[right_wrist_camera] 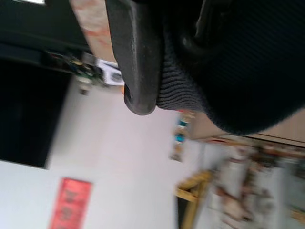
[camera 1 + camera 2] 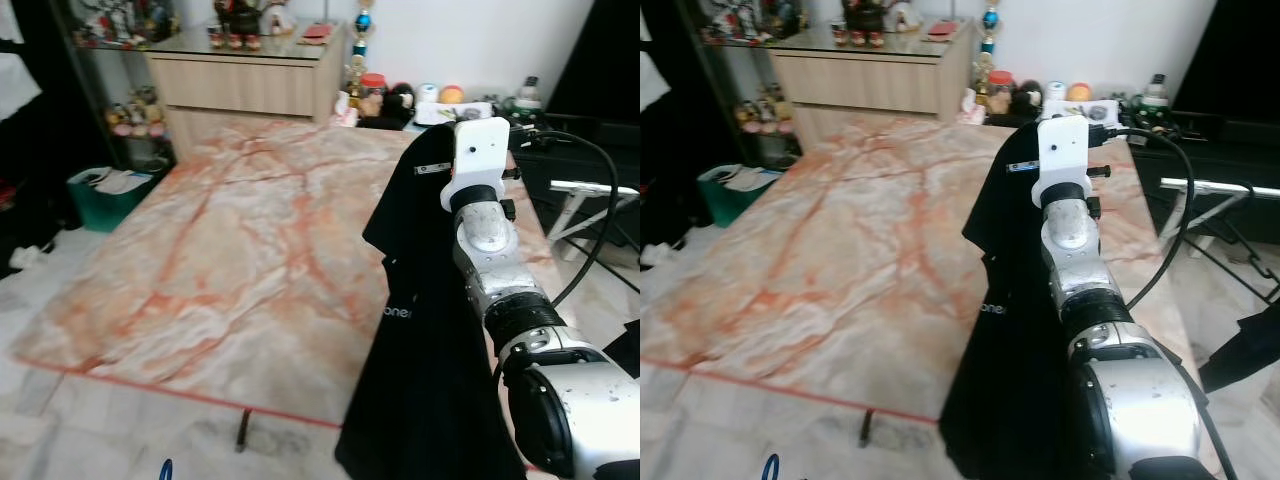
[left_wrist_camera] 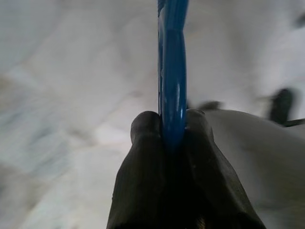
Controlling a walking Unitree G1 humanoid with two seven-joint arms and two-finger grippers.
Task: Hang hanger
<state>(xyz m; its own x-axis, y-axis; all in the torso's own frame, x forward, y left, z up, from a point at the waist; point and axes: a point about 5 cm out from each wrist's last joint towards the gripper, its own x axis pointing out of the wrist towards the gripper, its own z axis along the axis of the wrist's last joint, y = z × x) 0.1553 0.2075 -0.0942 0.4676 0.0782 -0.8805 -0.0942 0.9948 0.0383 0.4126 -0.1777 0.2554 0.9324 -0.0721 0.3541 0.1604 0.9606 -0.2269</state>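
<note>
Blue hanger [image 3: 172, 76] sits low at robot's left, pinched tight betw. both fingers [image 3: 143, 157] of left pincer [image 3: 172, 138]. Right pincer [image 1: 167, 71] raised over marble worktop [image 2: 220, 250], clamped on black garment [image 2: 420, 330], which hangs down past worktop's near edge.

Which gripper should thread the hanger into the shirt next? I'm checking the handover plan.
Probably the left gripper: it pinches the blue hanger. The right gripper is busy holding up the black shirt over the marble table.
</note>
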